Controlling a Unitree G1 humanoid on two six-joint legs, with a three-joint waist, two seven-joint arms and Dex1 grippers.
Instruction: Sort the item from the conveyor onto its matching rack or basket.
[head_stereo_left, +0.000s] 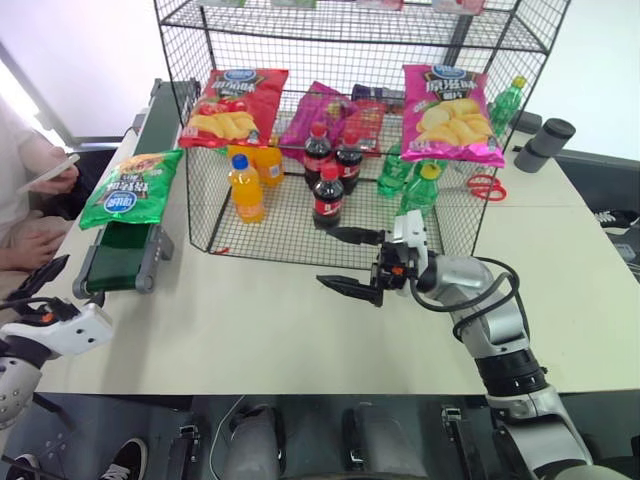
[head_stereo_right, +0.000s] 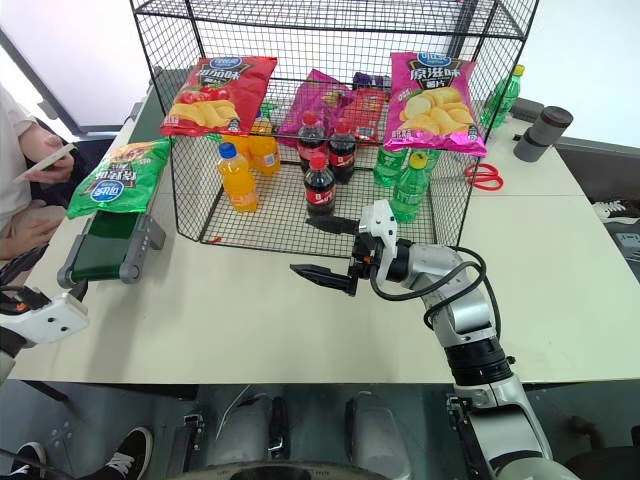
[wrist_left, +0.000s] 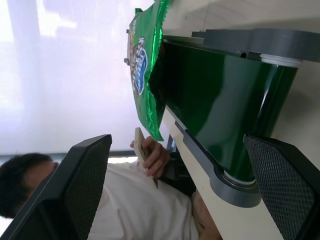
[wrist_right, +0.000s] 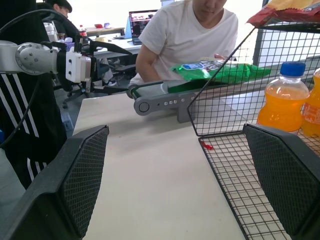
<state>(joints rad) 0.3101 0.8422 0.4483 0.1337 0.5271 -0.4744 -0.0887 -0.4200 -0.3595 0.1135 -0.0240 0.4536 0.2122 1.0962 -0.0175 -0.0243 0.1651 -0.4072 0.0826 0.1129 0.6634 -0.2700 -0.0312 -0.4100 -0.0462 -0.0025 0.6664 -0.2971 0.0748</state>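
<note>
The item, a shiny green chip bag (head_stereo_left: 132, 187) with a blue oval logo, lies on the conveyor (head_stereo_left: 122, 262), overhanging its left rail. In the left wrist view the bag (wrist_left: 145, 75) juts over the green belt (wrist_left: 215, 100). My left gripper (head_stereo_left: 35, 285) is open and empty at the table's near left corner, short of the conveyor's roller end. The right gripper (head_stereo_left: 325, 257) is open and empty over the table in front of the rack (head_stereo_left: 300, 215), pointing left toward the conveyor. The black wire rack stands at the back centre.
A red chip bag (head_stereo_left: 235, 105) and a pink one (head_stereo_left: 450, 115) lie on a shelf at the rack's front. Orange (head_stereo_left: 245, 188), cola (head_stereo_left: 328, 195) and green (head_stereo_left: 420, 185) bottles stand inside. Red scissors (head_stereo_left: 486, 187) lie right of it. A person (head_stereo_left: 25, 190) sits beside the conveyor.
</note>
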